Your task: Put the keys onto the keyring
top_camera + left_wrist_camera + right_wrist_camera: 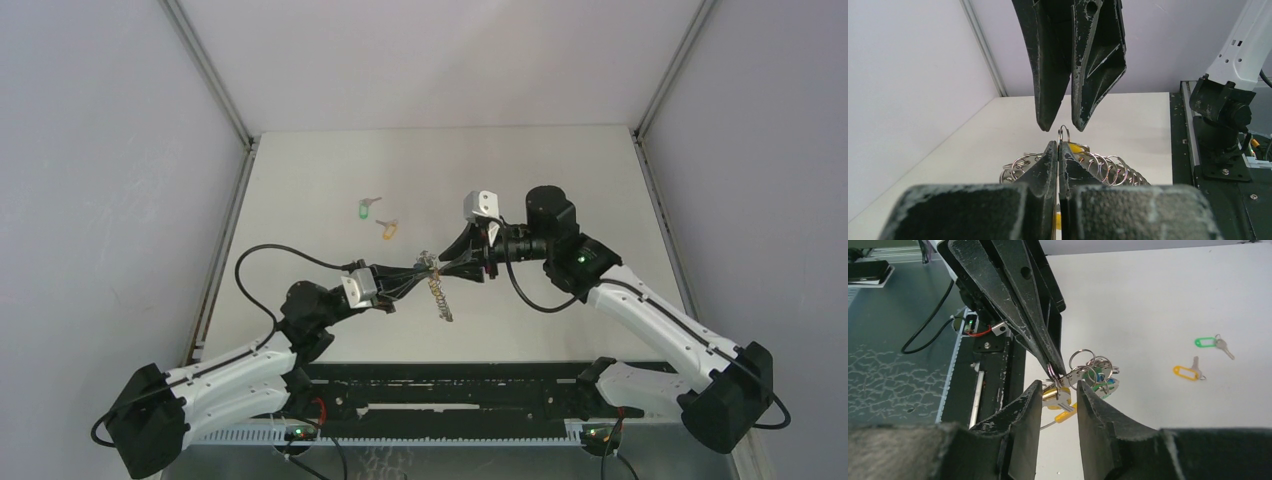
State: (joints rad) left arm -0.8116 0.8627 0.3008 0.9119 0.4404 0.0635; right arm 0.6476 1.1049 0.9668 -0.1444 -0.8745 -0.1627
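Silvery rings of the keyring [438,293] hang in the air over the table [560,180], pinched at their top end by the left gripper [426,267]. In the left wrist view its jaws are pressed together on one thin ring, with the rest of the bunch and a yellow tag sagging below the tips. The right gripper [447,264] meets it tip to tip from 3 o'clock. Its jaws stand apart and clamp nothing; in the right wrist view the yellow tag hangs in the gap between them, and whether it touches either finger I cannot tell. From the grip the keyring trails toward 5 o'clock in the top view. Two loose keys lie flat on the table at about 10 o'clock from the grippers, well apart from them: the green key [366,208] and, just beside it at its 4 o'clock, the orange key [388,229].
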